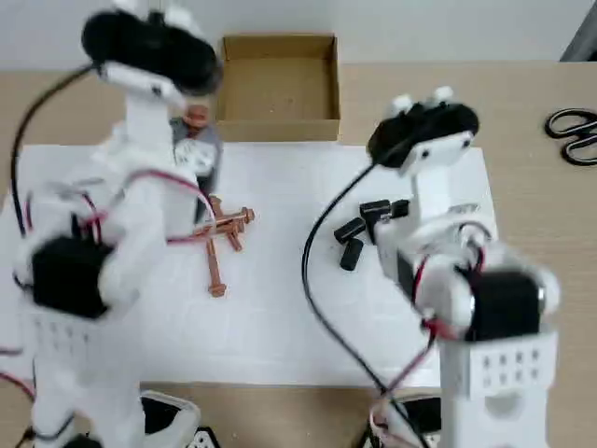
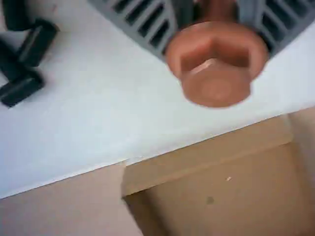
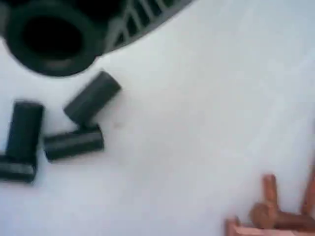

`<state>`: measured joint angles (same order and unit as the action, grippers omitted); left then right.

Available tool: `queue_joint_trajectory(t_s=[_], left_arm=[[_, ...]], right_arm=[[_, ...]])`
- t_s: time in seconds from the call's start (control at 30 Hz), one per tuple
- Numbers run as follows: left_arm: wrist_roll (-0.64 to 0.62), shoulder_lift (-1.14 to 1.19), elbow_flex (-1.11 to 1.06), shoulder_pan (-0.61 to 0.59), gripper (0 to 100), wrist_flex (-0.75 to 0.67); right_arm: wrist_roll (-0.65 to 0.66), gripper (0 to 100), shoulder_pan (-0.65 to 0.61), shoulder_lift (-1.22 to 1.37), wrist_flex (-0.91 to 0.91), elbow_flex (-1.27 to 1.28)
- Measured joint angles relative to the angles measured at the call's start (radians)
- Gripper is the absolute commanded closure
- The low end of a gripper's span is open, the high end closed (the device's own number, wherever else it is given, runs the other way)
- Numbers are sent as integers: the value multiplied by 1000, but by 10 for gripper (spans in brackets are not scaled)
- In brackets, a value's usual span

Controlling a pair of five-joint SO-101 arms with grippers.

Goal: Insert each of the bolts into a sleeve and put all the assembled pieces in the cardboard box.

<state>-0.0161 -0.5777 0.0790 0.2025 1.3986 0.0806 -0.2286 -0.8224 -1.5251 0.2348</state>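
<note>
Firstly, the left pincer is seen closed on a copper bolt, which is gripped by its shaft between the grey fingers, so that the six-sided head points away from the pincer. This bolt is held in the air above the far edge of the white sheet, close to the cardboard box, whose open top is turned upward. The right pincer is closed on a black sleeve; the sleeve is seen from its end, and its round hole is shown. It is held above the sheet. Near it, several loose sleeves are laid on their sides on the sheet, some of them touching one another. Further away, toward the left arm, the loose bolts are gathered in a small heap on the sheet, crossed one over another. The sheet is spread on a wooden table, and the box is placed on the table just beyond the far edge of the sheet. A pair of scissors is laid on the table, well apart from the sleeves, at the side of the right arm.
</note>
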Motion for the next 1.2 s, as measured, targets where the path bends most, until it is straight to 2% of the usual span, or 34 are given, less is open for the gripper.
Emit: queue_joint_trajectory(t_s=[0.3,0.5,0.63,0.8,0.97,1.2], left_arm=[[-48,-290,-609,17,994,-494],[-140,-319,-885,35,994,-787],[-258,-319,-925,83,994,-824],[-361,-321,-937,100,994,-865],[-385,-321,-991,187,994,-930],[-385,-321,-1039,307,994,-984]], right_arm=[[0,994,-193,-446,427,626],[0,995,-229,-683,707,1048],[0,995,-227,-795,838,1229],[0,995,-229,-905,872,1353],[-8,995,-229,-974,872,1395],[-98,995,-250,-976,872,1395]])
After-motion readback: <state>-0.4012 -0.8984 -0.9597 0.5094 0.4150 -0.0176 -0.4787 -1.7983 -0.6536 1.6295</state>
